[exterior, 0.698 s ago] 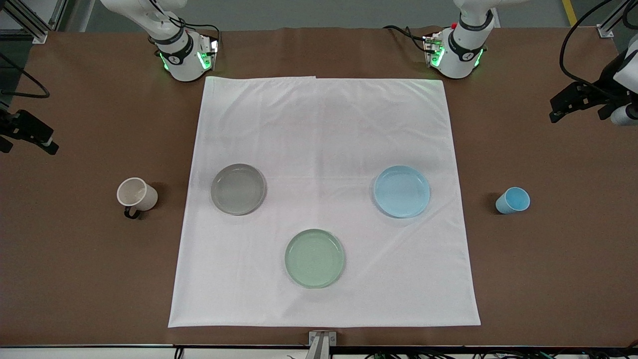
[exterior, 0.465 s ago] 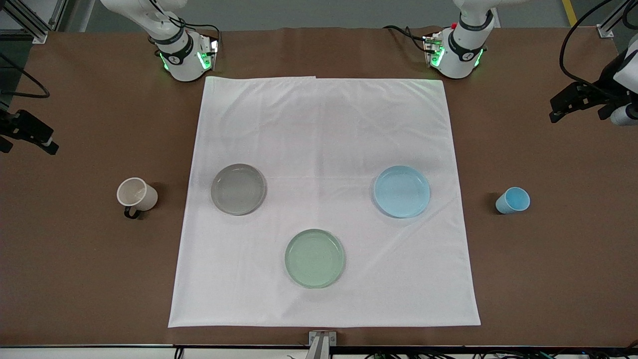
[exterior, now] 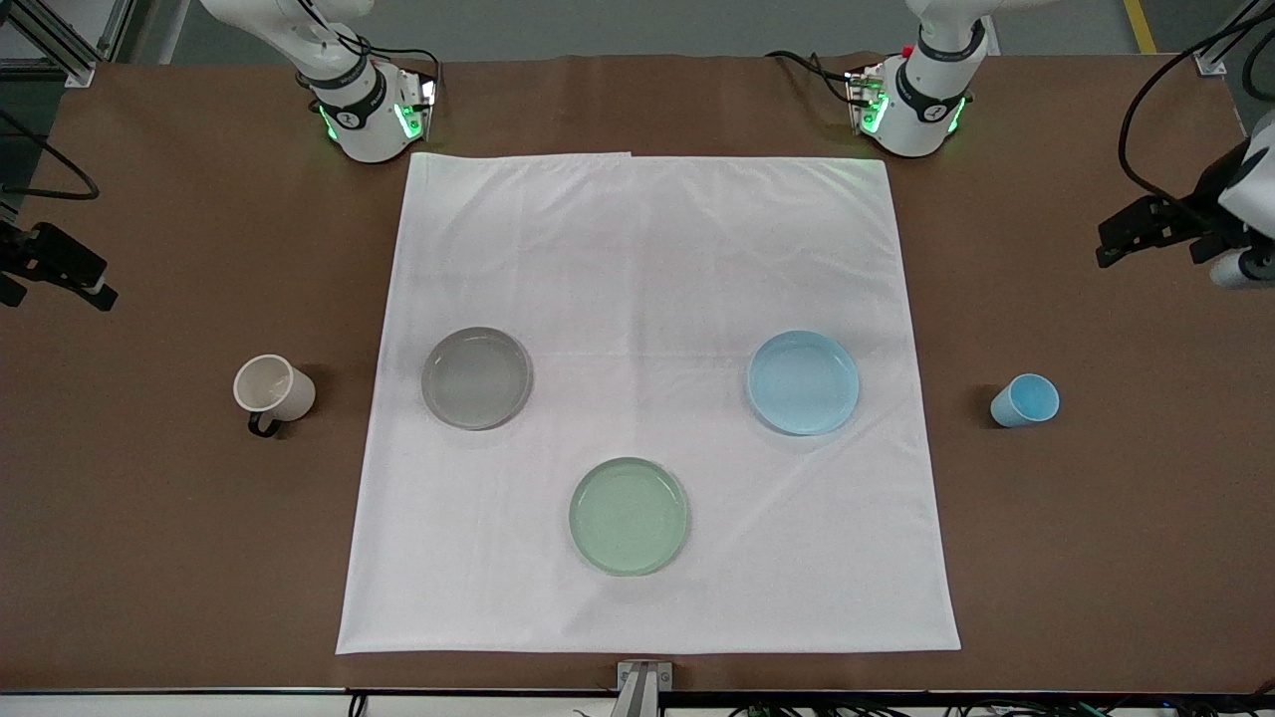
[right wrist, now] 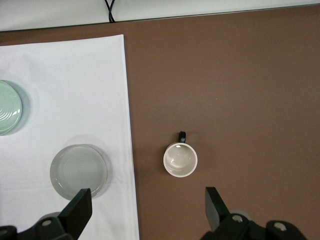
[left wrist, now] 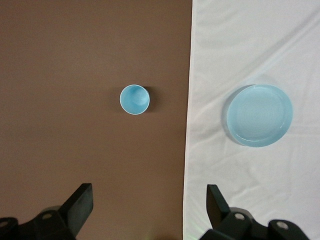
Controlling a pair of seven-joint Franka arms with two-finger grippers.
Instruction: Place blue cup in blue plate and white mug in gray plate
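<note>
Both hands, left hand and right hand, gape empty; light-blue tapered blue cup stands upright.

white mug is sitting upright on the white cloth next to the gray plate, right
Not quite: the white mug stands upright on the bare brown table, off the white cloth, beside the gray plate. The front view shows it.

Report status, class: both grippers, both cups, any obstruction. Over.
Left gripper open, high over the bare table near small light-blue tapered cup. Right gripper open above cream-white mug with dark handle. Round light-blue plate and round gray plate unobstructed.
</note>
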